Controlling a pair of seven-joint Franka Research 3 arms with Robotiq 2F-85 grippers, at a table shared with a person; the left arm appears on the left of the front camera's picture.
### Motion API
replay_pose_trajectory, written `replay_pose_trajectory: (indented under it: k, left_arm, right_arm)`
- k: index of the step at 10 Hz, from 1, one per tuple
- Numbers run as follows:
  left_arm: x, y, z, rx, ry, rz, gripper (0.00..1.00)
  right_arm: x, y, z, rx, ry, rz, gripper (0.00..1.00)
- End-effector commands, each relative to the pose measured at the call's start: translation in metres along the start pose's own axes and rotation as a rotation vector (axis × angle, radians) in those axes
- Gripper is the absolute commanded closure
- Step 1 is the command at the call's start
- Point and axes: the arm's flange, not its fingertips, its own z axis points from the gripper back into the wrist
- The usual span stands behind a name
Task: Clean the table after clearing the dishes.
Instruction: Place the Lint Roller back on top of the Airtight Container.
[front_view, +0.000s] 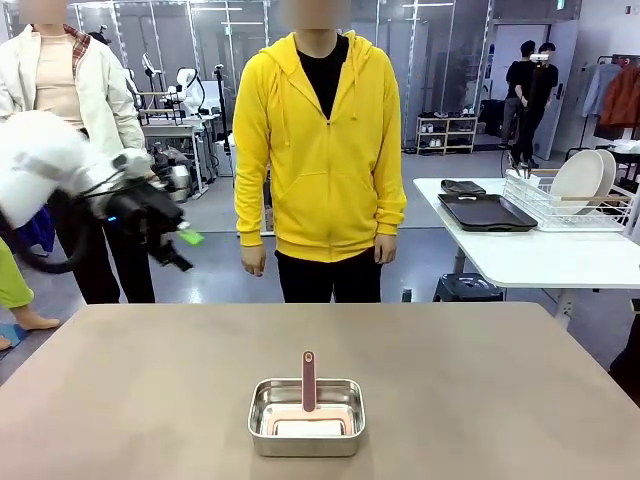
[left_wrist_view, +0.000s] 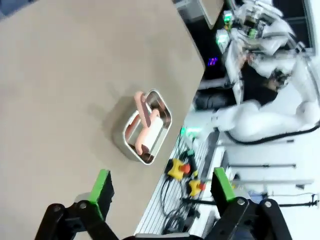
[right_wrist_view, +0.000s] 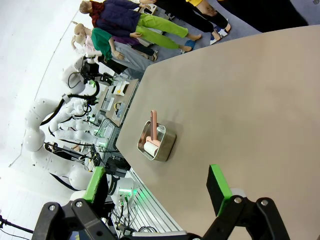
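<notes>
Table (front_view: 480, 380) clear except for pan, dishes (front_view: 588, 180) racked far right. Pan (front_view: 306, 417) near centre holds pink-handled cleaner (front_view: 308, 380). Left gripper (front_view: 172, 240) raised far left, wide open, empty; right gripper (right_wrist_view: 157, 192) likewise. Descend straight onto handle.

I see the big brown table (front_view: 480, 380), flat with round corners. Two white plates (front_view: 585, 180) stand up in a wire rack, and a dark tray (front_view: 487, 212) lies flat beside it.
</notes>
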Motion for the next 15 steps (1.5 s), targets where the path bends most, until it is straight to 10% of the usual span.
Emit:
replay_pose_trajectory:
  k: [1,9,15]
  left_arm:
    - [-0.068,0.030,0.034,-0.045,-0.214,0.069,0.00]
    - [-0.270,0.120,0.183,-0.045,-0.653,0.298,0.00]
    - [-0.277,0.120,0.185,-0.012,-0.644,0.336,0.00]
  right_arm:
    - [-0.001,0.002,0.000,0.001,0.009,0.018,0.00]
    - [-0.001,0.002,0.000,0.001,0.009,0.018,0.00]
    - [-0.001,0.002,0.000,0.001,0.009,0.018,0.00]
